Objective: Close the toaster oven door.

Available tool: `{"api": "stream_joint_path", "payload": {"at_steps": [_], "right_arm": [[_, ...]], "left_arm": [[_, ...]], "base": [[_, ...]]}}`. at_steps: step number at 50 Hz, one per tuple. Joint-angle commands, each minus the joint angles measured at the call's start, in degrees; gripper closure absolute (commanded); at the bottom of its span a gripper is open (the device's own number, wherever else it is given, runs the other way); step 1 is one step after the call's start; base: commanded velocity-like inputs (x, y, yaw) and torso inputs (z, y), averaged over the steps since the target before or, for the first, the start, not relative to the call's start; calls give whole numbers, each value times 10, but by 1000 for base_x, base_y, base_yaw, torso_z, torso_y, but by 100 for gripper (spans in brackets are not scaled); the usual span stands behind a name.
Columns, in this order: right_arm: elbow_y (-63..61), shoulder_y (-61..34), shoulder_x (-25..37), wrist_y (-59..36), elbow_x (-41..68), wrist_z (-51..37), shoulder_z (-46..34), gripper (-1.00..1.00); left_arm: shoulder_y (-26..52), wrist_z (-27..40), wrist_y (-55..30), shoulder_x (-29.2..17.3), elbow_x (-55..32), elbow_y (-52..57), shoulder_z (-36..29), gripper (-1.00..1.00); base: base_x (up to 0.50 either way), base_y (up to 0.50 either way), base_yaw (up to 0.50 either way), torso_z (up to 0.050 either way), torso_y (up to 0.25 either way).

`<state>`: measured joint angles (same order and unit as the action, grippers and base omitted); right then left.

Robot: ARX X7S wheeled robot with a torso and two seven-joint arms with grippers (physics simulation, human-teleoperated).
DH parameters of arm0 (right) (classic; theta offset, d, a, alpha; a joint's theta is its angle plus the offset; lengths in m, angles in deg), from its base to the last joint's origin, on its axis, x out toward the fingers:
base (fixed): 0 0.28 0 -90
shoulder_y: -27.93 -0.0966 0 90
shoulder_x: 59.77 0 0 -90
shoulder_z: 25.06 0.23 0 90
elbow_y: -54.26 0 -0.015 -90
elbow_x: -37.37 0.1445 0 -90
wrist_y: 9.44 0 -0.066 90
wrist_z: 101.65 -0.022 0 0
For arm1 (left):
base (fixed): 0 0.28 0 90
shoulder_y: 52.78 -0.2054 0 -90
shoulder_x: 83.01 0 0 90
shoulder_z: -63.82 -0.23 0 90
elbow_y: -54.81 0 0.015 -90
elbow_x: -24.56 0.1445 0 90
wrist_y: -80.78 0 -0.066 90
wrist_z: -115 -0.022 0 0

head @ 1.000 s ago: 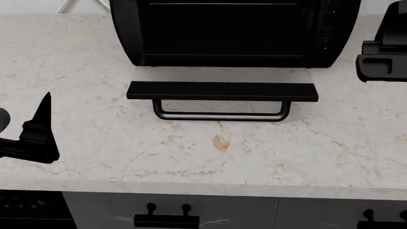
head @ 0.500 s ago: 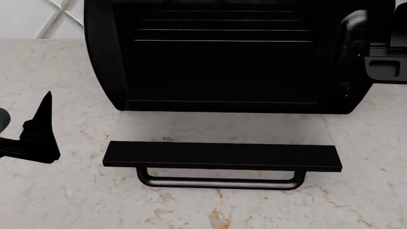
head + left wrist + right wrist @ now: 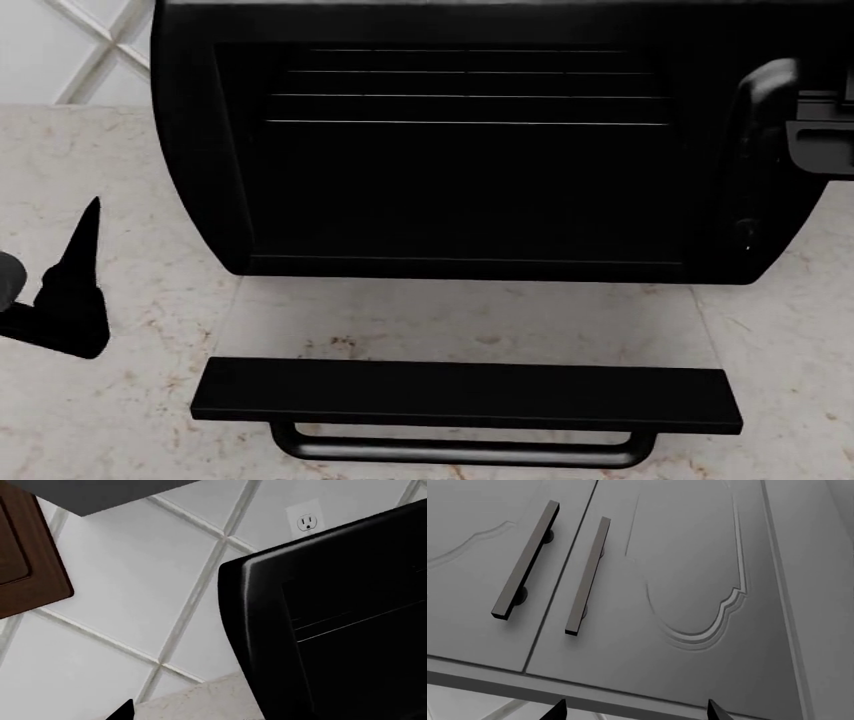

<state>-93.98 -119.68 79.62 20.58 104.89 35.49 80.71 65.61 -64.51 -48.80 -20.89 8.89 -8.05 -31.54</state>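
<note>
The toaster oven is a glossy black box filling the back of the head view, with wire rack lines inside. Its side also shows in the left wrist view. The toaster oven door lies open and flat on the counter, with its clear glass panel, black top bar and tubular handle toward me. My left gripper hovers left of the oven, apart from it. One fingertip shows far off centre, so the gripper is open and empty. My right gripper is held up in the air, open and empty, with its tips wide apart.
The marble counter runs under the oven and door. A white tiled wall with an outlet stands behind. A brown cabinet edge is at the left. Grey upper cabinet doors with bar handles face the right wrist camera.
The head view has moved in and up, so the oven looks larger and the open door sits lower. The door stays flat. The right gripper is held up in the air, clear of the oven.
</note>
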Motion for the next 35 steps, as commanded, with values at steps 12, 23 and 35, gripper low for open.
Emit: {"api": "stream_joint_path", "payload": {"at_steps": [12, 23, 35], "right_arm": [[-1, -5, 14, 19, 19, -21, -7, -100], [-4, 22, 25, 36, 20, -21, 10, -100], [0, 24, 31, 47, 16, -24, 1, -100]], "left_arm": [[-53, -151, 275, -253, 257, -52, -195, -100], [-54, -186, 325, -285, 315, -73, -246, -100], [-41, -193, 354, -250, 348, -125, -290, -100]], "base": [[0, 0, 0, 0, 0], [0, 0, 0, 0, 0], [0, 0, 0, 0, 0]]}}
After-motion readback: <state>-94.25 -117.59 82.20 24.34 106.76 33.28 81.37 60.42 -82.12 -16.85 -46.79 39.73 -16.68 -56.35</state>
